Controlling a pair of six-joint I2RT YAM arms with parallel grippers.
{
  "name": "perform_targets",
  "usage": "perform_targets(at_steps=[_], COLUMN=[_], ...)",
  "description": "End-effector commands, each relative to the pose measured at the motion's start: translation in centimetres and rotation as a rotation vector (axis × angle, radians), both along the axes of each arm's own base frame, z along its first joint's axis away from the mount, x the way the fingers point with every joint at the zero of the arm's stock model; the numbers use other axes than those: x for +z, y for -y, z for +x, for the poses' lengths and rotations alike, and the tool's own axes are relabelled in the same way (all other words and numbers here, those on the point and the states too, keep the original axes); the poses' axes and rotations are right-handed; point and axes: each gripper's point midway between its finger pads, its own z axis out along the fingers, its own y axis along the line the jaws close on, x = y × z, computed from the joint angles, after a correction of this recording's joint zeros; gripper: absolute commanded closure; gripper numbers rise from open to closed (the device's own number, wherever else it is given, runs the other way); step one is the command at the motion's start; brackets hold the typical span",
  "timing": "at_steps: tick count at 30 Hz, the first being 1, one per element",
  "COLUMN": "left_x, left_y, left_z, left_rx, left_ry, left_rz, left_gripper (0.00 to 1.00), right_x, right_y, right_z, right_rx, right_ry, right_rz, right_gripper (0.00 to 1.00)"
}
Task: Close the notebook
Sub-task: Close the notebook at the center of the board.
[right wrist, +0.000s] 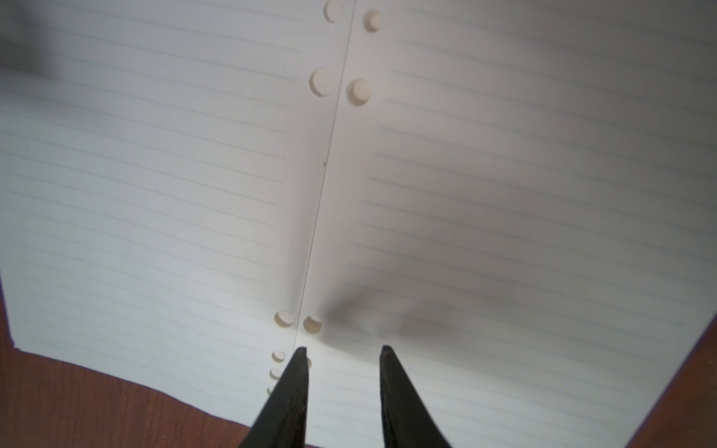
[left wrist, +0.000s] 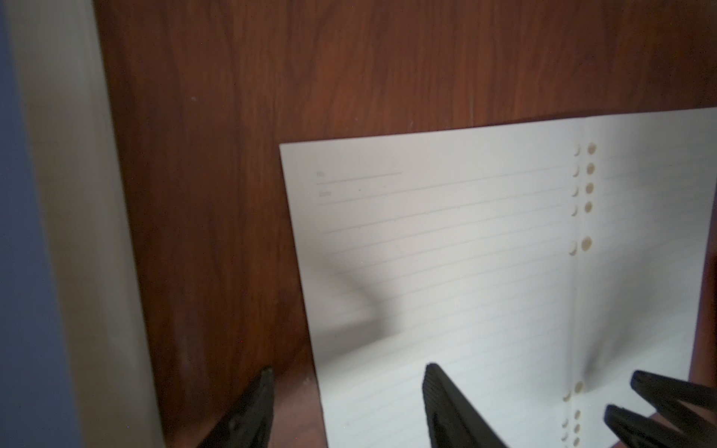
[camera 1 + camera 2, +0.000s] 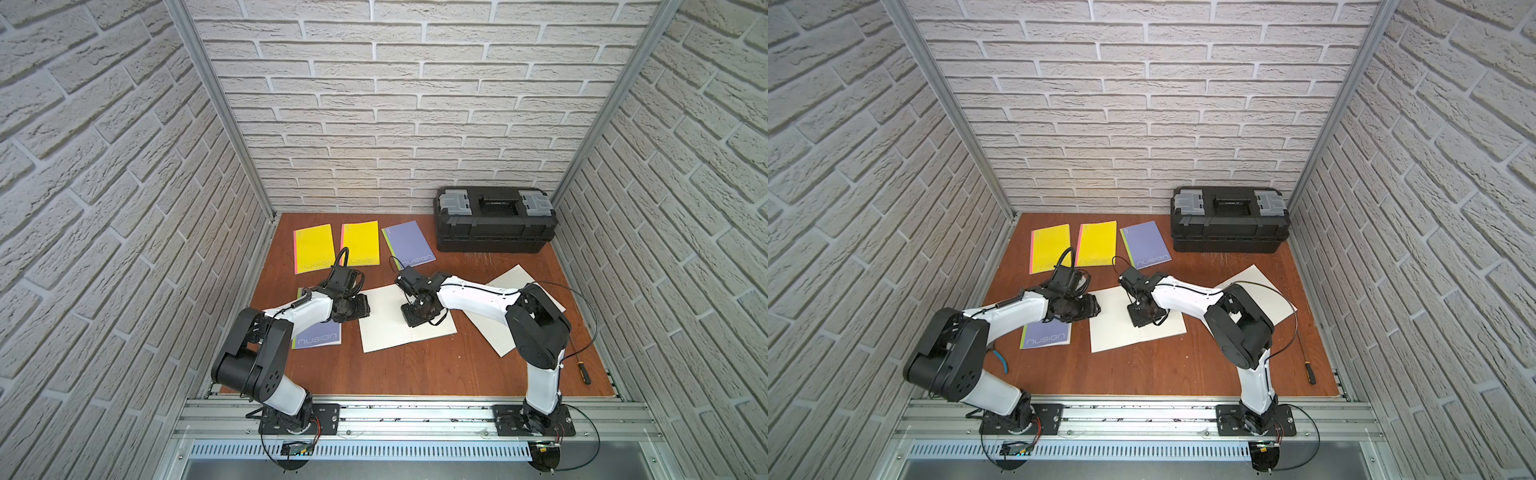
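Notebook (image 3: 388, 328) lies open, lined pages flat mid-frame, and I see right jaws pointed down, slightly parted over its spine, left jaws spread astride its left edge.

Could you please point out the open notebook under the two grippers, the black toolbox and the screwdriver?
open notebook (image 3: 386, 328): in a top view, on its bare left-hand page.
black toolbox (image 3: 494, 224): in a top view, on its front, below the handle.
screwdriver (image 3: 584, 372): in a top view, on its handle.
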Motion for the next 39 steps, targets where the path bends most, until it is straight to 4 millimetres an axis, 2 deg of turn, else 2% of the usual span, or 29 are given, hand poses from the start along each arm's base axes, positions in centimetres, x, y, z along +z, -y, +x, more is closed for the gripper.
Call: perform_targets(at_steps=[1, 12, 14, 24, 31, 39], left_x=[-1.5, -2.8, -3.0, -3.2, -2.0, -0.8], left_y=[-0.5, 0.1, 0.3, 1.2, 2.4, 2.7], left_z=[-1.8, -1.9, -1.9, -2.0, -1.6, -1.5], left_rx=[0.007, -0.007, -0.013, -0.03, -0.047, -0.049], left_ry=[-0.062, -0.086, -0.089, -0.094, -0.055, -0.034], left_rz=[0.025, 0.008, 0.004, -0.041, -0.127, -0.168], left_gripper=[0.38, 0.39, 0.39, 0.39, 0.39, 0.39], right_x=[-0.8, -2.2, -3.4, -4.1, -4.5, -4.7], right_y=[-0.4, 0.1, 0.3, -0.2, -0.5, -0.9], right_z=[-0.1, -0.8, -1.0, -1.3, -1.6, -1.7], right_rx=[-0.007, -0.035, -0.037, -0.037, -0.035, -0.036], right_ry=[-0.005, -0.027, -0.05, -0.068, -0.078, -0.084], right_rz=[0.002, -0.004, -0.02, -0.01, 0.001, 0.013], right_gripper=[0.68, 0.68, 0.68, 0.68, 0.68, 0.69])
